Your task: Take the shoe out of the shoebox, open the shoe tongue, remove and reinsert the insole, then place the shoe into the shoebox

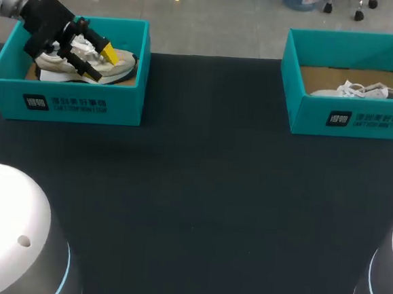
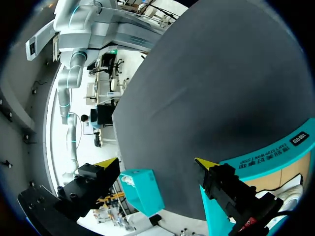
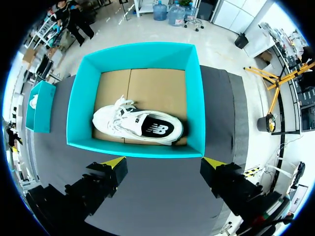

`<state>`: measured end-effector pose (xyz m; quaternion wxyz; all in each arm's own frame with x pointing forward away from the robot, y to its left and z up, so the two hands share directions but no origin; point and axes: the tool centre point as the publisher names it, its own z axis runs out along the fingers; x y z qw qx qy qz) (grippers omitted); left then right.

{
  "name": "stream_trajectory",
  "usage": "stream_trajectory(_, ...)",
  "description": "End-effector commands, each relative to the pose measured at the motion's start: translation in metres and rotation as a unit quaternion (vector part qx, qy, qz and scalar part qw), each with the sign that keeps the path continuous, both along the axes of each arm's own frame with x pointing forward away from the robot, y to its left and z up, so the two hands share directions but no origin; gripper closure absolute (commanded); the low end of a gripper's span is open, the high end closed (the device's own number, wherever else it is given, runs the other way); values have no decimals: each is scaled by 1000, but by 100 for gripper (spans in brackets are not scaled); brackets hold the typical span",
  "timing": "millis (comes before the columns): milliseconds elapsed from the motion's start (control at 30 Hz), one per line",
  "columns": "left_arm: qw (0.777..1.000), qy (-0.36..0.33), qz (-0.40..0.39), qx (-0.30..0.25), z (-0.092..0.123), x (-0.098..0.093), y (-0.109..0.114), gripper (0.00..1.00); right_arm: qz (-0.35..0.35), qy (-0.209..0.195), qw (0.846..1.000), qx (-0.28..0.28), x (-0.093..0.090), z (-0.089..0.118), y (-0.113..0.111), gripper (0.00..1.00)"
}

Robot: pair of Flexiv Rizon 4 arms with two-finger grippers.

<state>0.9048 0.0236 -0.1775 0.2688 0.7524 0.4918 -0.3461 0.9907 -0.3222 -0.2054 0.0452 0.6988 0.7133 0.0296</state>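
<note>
Two teal boxes sit well apart on a dark, matte table [image 1: 200, 188], both toward its far edge. The left shoebox [image 1: 77, 103] holds a beige shoe [image 1: 124, 65] lying on its sole over a brown cardboard floor, and my left arm comes down into this box from the far left corner. The left gripper [image 2: 156, 163] is spread wide with nothing pinched between its yellow tips. In the head view one tip sits just above the shoe's laces, and in the left wrist view one finger [image 2: 221, 182] hangs over the box's printed wall. The right shoebox [image 1: 352, 118] holds a white shoe [image 3: 138, 125] lying near its front wall, with a black insole showing through the opening and the laces loose. The right gripper [image 3: 164, 161] hovers over bare tabletop just outside that front wall, its fingers set wide apart and touching nothing. Two white domes [image 1: 7, 220] bulge up at the table's near corners, each with a thin blue band around it.
</note>
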Motion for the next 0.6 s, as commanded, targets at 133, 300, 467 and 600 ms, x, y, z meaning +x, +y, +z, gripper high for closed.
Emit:
stream_trajectory(133, 996, -13, 16, 85, 3, 21, 25, 0, 0, 1, 1000, 0, 1, 0, 0, 0)
stream_trajectory(300, 984, -42, 46, 170, 1, 36, 46, 0, 0, 1, 1000, 0, 1, 0, 0, 0)
stream_trajectory(467, 954, -74, 91, 276, 3, 51, 75, 0, 0, 1, 1000, 0, 1, 0, 0, 0)
stream_trajectory(600, 937, -84, 121, 318, 3, 57, 97, 0, 0, 1, 1000, 0, 1, 0, 0, 0)
